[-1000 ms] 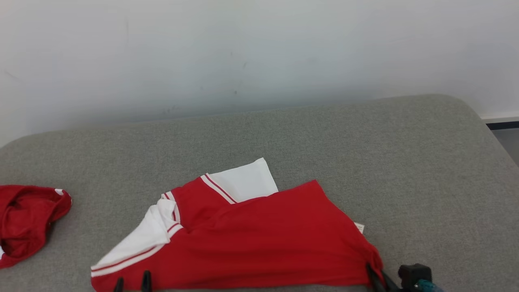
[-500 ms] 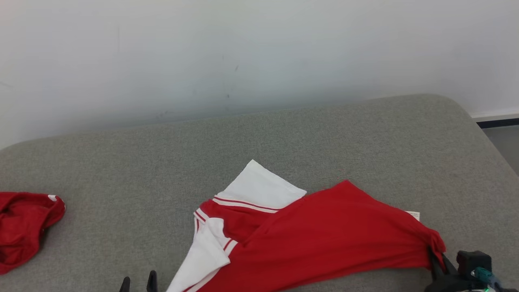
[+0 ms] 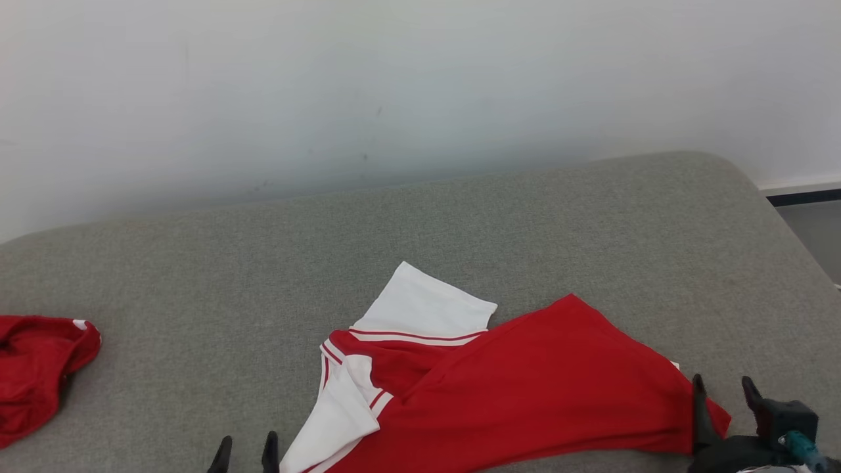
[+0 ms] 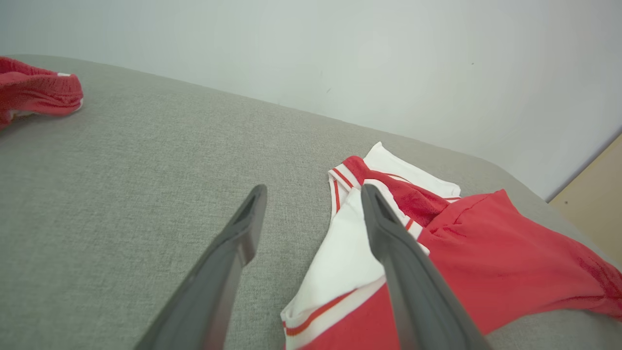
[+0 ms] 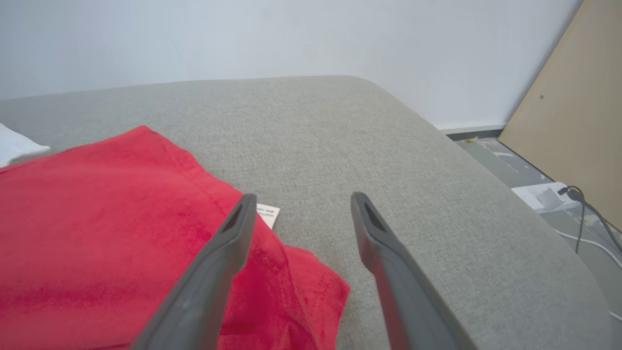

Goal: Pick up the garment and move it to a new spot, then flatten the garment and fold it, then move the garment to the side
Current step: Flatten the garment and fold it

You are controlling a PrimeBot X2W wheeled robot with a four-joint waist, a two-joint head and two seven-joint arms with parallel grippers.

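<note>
**Fingers apart on both arms, garment loose between them**

The right fingers (image 3: 698,407) stand spread with nothing between them, and the left fingers (image 3: 270,453) are spread and empty too. The garment (image 3: 525,394), red with white striped sleeves, lies on the grey padded surface (image 3: 197,263) in the stretch between the two pairs. Its red corner sits under the inner right finger. A white label (image 5: 267,214) peeks out just ahead of that fingertip. Its white sleeve edge lies just beside the left fingers, on their inner side, passing under the inner finger in the left wrist view. A second red garment (image 3: 33,368) is bunched well out beyond the left fingers' outer side.

The cloth looks set down but not spread: one sleeve is doubled over the body and the red panel runs aslant. The flattening step therefore seems to be the one in hand. The next move likely calls for each pair to close on the edge nearest it, then draw outward to pull out the slack.

Both arms sit low, fingers pointing forward across the surface toward the wall, nearly level with the fabric.
</note>
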